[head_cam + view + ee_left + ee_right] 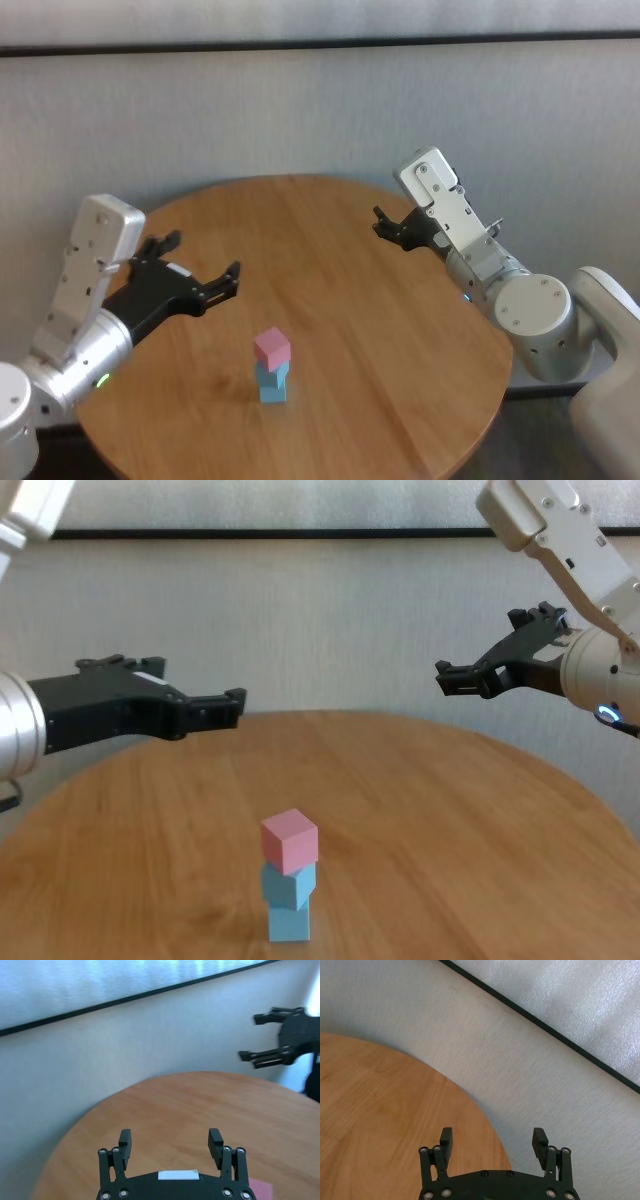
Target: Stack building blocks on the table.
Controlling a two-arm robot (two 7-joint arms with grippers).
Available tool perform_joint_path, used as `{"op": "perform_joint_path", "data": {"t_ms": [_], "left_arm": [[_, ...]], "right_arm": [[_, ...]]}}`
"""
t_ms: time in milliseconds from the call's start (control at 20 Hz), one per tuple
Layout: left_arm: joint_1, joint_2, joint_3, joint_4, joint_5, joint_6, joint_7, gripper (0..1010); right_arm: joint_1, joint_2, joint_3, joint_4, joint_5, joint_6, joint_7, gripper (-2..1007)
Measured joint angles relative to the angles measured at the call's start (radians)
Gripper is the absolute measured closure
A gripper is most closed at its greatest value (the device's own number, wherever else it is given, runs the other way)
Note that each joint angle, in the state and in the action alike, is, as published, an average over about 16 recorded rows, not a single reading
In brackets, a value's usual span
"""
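Standing upright near the bench's [400,330] front edge, the three-block stack, pink block [272,346] over two blue blocks [272,383], is lying nearer the released, empty left tool [205,268] than the equally spread right tool [392,228] hovering well apart.

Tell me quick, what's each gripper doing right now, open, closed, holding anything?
Left gripper: jaws open, holding nothing, above the table left of the block stack.
Right gripper: jaws open, holding nothing, raised at the far right.
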Motion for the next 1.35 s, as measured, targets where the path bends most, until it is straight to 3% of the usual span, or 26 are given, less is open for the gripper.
{"op": "perform_joint_path", "data": {"t_ms": [250, 500, 800, 1350], "left_arm": [[0.051, -0.015, -0.036, -0.042, 0.047, 0.005, 0.096, 8], [0.082, -0.034, -0.058, -0.060, 0.081, 0.014, 0.148, 8], [0.098, -0.048, -0.070, -0.066, 0.101, 0.019, 0.177, 7], [0.099, -0.051, -0.071, -0.064, 0.104, 0.019, 0.180, 7]], "right_arm": [[0.000, 0.000, 0.000, 0.000, 0.000, 0.000, 0.000, 4], [0.000, 0.000, 0.000, 0.000, 0.000, 0.000, 0.000, 4], [0.000, 0.000, 0.000, 0.000, 0.000, 0.000, 0.000, 4], [0.000, 0.000, 0.000, 0.000, 0.000, 0.000, 0.000, 4]]}}
